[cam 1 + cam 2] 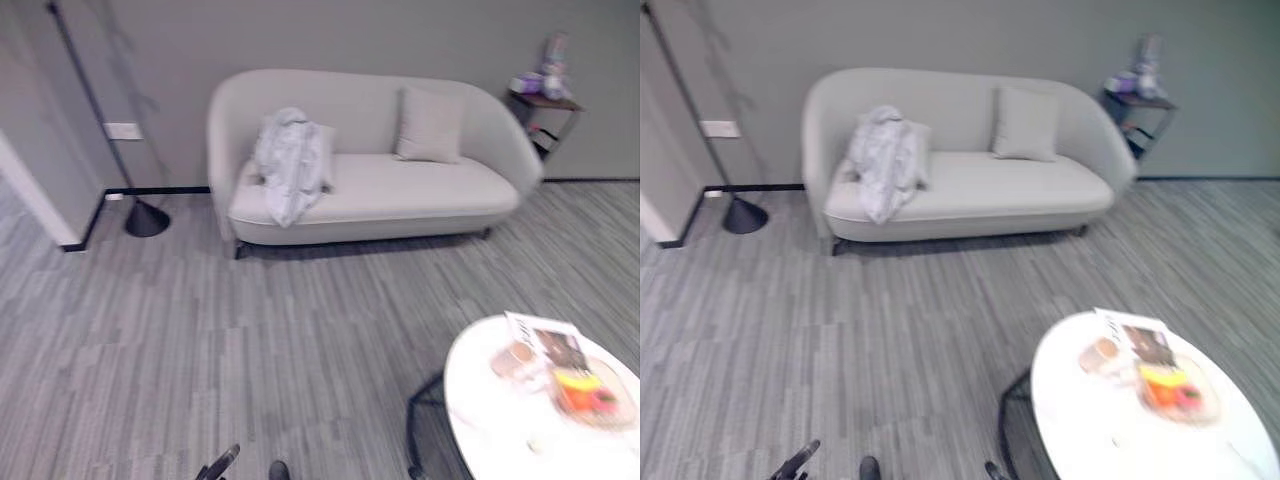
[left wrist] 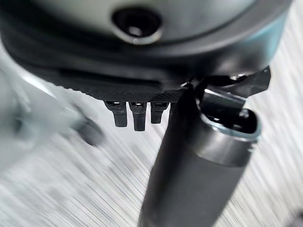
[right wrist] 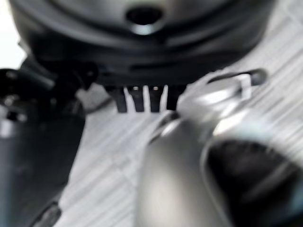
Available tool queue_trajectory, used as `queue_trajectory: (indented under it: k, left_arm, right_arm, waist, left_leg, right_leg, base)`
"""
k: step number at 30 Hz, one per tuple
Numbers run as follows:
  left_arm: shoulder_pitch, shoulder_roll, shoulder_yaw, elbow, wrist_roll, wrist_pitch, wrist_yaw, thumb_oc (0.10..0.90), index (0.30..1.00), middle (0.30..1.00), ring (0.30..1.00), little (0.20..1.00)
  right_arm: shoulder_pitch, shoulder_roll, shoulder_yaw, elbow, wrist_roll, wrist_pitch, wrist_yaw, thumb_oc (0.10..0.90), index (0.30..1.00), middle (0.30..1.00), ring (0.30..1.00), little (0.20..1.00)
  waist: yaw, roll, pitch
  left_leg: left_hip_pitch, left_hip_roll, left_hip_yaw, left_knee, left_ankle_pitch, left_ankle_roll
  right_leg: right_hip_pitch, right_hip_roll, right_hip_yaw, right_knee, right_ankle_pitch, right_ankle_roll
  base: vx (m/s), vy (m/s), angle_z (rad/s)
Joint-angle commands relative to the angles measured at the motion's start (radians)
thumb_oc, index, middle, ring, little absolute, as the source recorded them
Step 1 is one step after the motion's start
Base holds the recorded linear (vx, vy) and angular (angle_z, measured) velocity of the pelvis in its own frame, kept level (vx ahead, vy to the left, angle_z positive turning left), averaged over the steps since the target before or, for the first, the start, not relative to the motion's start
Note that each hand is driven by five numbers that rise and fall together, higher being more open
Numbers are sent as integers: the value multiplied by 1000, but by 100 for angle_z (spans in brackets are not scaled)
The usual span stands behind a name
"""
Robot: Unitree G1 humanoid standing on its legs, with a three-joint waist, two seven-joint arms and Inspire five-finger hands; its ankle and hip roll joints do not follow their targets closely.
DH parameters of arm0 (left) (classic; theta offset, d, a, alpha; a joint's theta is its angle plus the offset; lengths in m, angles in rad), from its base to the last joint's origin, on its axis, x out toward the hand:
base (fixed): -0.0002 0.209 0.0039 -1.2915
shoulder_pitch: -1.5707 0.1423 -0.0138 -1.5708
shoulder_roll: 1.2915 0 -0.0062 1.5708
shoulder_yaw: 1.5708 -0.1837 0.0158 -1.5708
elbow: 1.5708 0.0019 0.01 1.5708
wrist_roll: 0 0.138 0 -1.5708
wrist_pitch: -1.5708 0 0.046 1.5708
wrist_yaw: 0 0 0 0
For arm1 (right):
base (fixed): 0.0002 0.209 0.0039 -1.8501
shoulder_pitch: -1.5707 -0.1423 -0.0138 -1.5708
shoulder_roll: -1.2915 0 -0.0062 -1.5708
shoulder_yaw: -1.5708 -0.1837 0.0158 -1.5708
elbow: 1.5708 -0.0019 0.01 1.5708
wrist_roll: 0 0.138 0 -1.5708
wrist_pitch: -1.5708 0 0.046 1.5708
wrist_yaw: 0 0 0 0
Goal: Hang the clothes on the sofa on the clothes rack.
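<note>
Left hand (image 2: 137, 113): fingers hang straight and relaxed over the floor, holding nothing.
Right hand (image 3: 142, 99): likewise slack and empty.
Clothes (image 1: 290, 160): white heap on the sofa (image 1: 420, 190), upper centre, left seat.
Clothes rack (image 1: 146, 216): upper left.
Risk: the round table (image 1: 500, 420), lower right, could snag the approach.

Pale sofa (image 1: 400, 190) on grey floor (image 1: 200, 340), white clothes (image 1: 290, 165) and cushion (image 1: 430, 125) on it

The round white table (image 1: 500, 420) is cut off; items on the side shelf (image 1: 545, 100) are perhaps ornaments.
</note>
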Motion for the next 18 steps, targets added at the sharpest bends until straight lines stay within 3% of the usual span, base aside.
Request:
queue_trajectory:
  k: [1,2,3,6,9,11,18]
  left_arm:
    - [2,16,-8,-19,154,-30,-19,800,900,900,900,900]
    - [-1,14,-27,-17,171,-28,-32,800,900,900,900,900]
    - [-1,14,-27,-17,172,-28,-32,800,900,900,900,900]
    - [9,10,-37,-10,199,-26,-40,800,900,900,900,900]
    - [11,-4,-40,-3,219,-27,-41,800,900,900,900,900]
    - [9,-12,-41,-3,233,-29,-46,800,900,900,900,900]
    - [41,-28,-52,23,288,-15,-76,800,900,900,900,900]
  right_arm:
    - [-121,7,32,-21,15,-11,25,800,900,900,900,900]
    - [-138,11,55,-42,18,-12,23,800,900,900,900,900]
    - [-138,11,55,-42,18,-12,23,800,900,900,900,900]
    - [-149,1,53,-65,31,-19,17,800,900,900,900,900]
    - [-154,-2,50,-73,34,-22,16,800,900,900,900,900]
    - [-151,-3,44,-76,31,-21,18,800,900,900,900,900]
    - [-108,-14,16,-32,-5,-10,23,800,900,900,900,900]
  waist:
    - [-7,49,-9]
    - [-37,73,9]
    - [-37,74,10]
    - [-65,82,24]
    - [-93,69,32]
    - [-105,60,32]
    - [-126,65,-14]
  left_leg:
    - [29,133,-85,-81,30,-126]
    - [68,133,-104,-81,10,-125]
    - [70,134,-104,-81,9,-126]
    - [136,128,-100,-81,-40,-136]
    - [203,127,-124,-81,-92,-157]
    - [230,128,-134,-81,-114,-163]
    - [351,161,-161,-70,-171,-192]
  right_leg:
    - [0,24,-38,-334,128,-4]
    - [-81,118,-48,-348,7,-34]
    - [-79,118,-49,-347,6,-35]
    - [-124,172,-118,-541,-25,-34]
    - [-157,227,-98,-783,25,-7]
    - [-180,222,-79,-861,65,16]
    - [-151,221,-87,-892,107,26]
  base:
    - [427,430,23]
    - [336,329,11]
    - [323,128,16]
    - [290,0,62]
    - [382,-79,37]
    - [290,-69,35]
    - [425,-131,38]
